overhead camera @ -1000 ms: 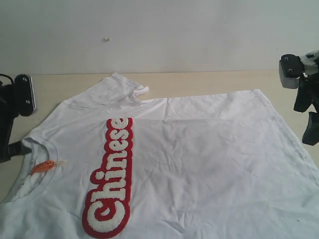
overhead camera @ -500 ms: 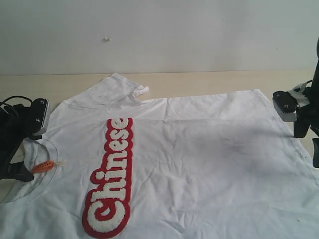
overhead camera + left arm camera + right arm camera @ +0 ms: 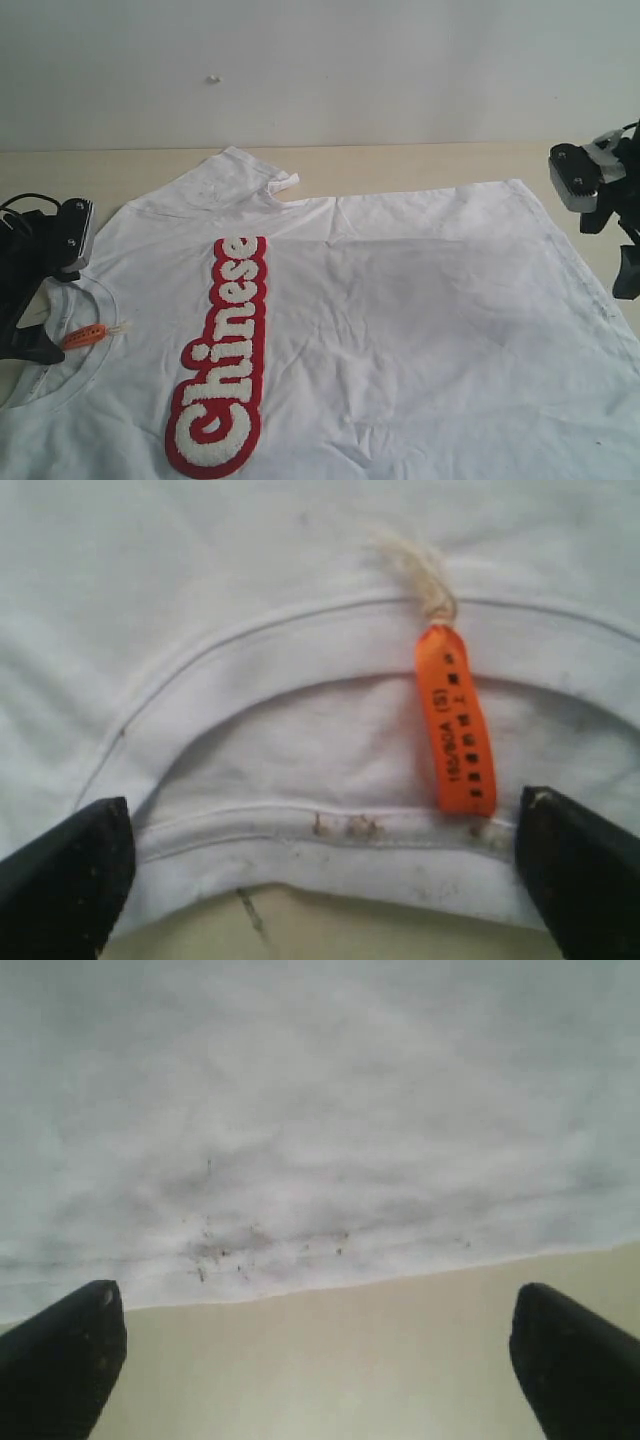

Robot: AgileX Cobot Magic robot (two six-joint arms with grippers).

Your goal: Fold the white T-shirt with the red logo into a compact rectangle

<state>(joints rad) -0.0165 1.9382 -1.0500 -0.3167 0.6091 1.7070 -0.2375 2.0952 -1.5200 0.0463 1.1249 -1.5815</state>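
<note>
**White tee [image 3: 400, 330] laid out flat, both grippers parted and empty**

Cotton-looking white fabric is spread face up over most of the pale wooden table [image 3: 420, 160]. It's turned sideways, so the neck is at the left and the hem [image 3: 330, 1285] at the right.

At the far left, the left gripper [image 3: 50, 295] is seen over the neckline, jaws spread wide with nothing pinched. In the left wrist view the ribbed collar [image 3: 300, 830] is framed between its black fingertips [image 3: 60, 880], and a few brownish specks can be made out on the rim. An orange neck tag [image 3: 455, 720] with black print is hung from a bit of pale thread at the collar seam.

Just right of that, the red logo [image 3: 222, 355] is run across the chest, with fuzzy white letters spelling "Chinese" inside a red bubble outline. One sleeve [image 3: 225, 180] is spread toward the wall [image 3: 400, 70], and the body is lightly creased.

At the right edge, the right gripper [image 3: 600, 228] is held over the hem line, also parted and gripping nothing. Tiny dark flecks are seen on the cloth there.
</note>
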